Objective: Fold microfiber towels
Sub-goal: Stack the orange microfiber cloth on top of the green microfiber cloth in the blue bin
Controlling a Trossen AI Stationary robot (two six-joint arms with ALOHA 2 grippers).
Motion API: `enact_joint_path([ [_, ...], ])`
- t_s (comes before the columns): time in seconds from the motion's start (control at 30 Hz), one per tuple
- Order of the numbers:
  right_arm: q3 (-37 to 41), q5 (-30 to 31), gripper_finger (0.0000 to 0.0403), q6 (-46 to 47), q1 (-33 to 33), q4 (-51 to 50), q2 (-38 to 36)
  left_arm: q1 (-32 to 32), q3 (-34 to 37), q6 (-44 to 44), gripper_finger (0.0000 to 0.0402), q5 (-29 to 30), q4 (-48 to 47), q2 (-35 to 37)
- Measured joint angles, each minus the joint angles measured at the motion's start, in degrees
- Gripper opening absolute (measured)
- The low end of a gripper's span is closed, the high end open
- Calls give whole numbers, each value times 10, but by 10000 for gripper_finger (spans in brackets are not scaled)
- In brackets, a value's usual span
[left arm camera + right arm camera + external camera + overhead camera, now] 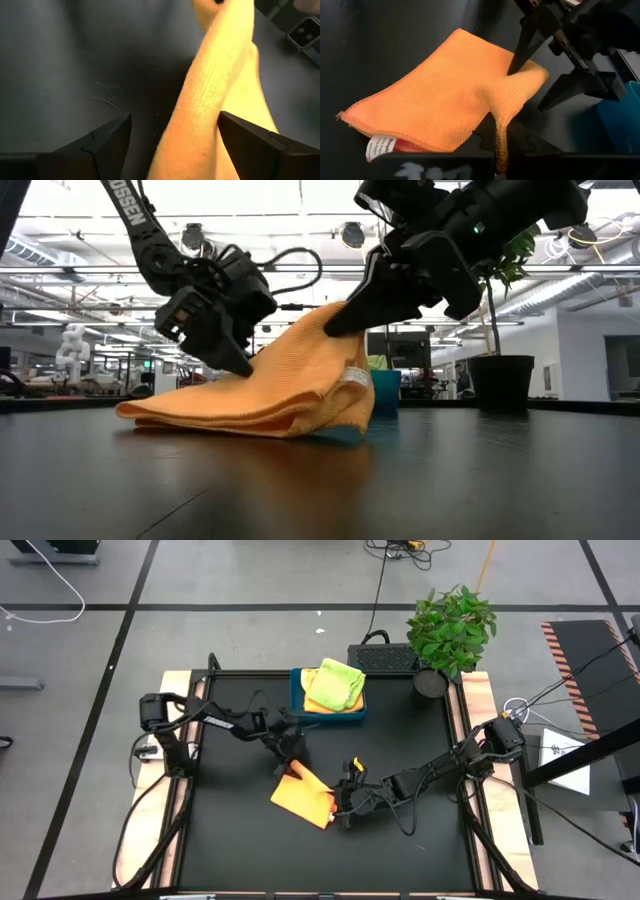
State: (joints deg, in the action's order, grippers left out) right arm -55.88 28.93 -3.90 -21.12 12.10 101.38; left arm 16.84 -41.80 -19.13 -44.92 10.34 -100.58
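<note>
An orange microfiber towel lies folded on the black table, with its white label at one near corner. My right gripper is shut on it at its right side and holds that part raised. My left gripper is open at the towel's far corner, with a ridge of cloth running between its two fingers. Lime green and yellow towels lie heaped in the blue tray at the far edge. My left gripper comes slanting down from the far left, and its open fingers straddle the towel's far corner. One fingertip meets the cloth's top there; the other stands beyond the edge. That corner rests low on the table. My right gripper pinches a raised fold of the towel between its two shut fingers, at the towel's right edge. It comes slanting down from the table's right. The fold stands up as a ridge, and the rest of the towel lies on the table.
A potted plant and a dark box stand at the table's far right corner, beside the tray. Bare black table stretches toward the near edge and to both sides of the towel.
</note>
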Motion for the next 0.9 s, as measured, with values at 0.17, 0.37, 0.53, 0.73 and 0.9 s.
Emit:
enact_joint_path([
  [0.17, 0, 0, 0, 1, 0, -5, 0, 1, -1, -30, 267, -5, -46, -6],
  [0.37, 0, 0, 0, 2, 1, -16, 0, 1, -1, -44, 174, -2, -75, -6],
  [0.53, 0, 0, 0, 6, 2, -26, 0, 1, -1, -70, 57, 1, -69, 1],
  [0.73, 0, 55, 0, 23, 4, -62, -5, -6, -1, -81, 10, 65, -24, 42],
  [0.9, 0, 147, 0, 56, 15, -117, -57, -13, -1, -74, 6, 132, -31, 114],
])
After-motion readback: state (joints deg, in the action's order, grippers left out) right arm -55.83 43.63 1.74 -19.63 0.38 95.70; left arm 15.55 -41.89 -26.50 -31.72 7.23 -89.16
